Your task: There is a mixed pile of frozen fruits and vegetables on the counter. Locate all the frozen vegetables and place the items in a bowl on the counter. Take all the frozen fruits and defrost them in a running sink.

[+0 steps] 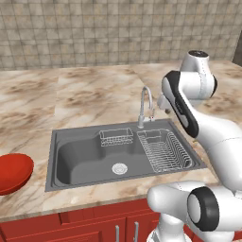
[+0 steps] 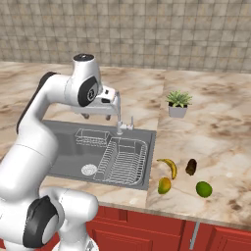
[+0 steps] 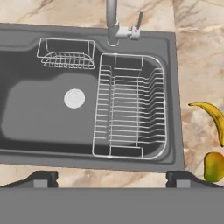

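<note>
Banana (image 2: pixel 169 166): on counter (image 2: pixel 220 132) just right of sink (image 2: pixel 63 152), long axis along sink's edge.
Gripper (image 3: pixel 111 177): above sink, jaws wide apart, holding nothing.

We see the red bowl (image 1: pixel 13 172) cut by the left base view's left edge; in the hand view the banana (image 3: pixel 213 118) and oval fruit (image 3: pixel 214 166) run off the right edge, and the tap (image 3: pixel 112 22) leaves the top
</note>
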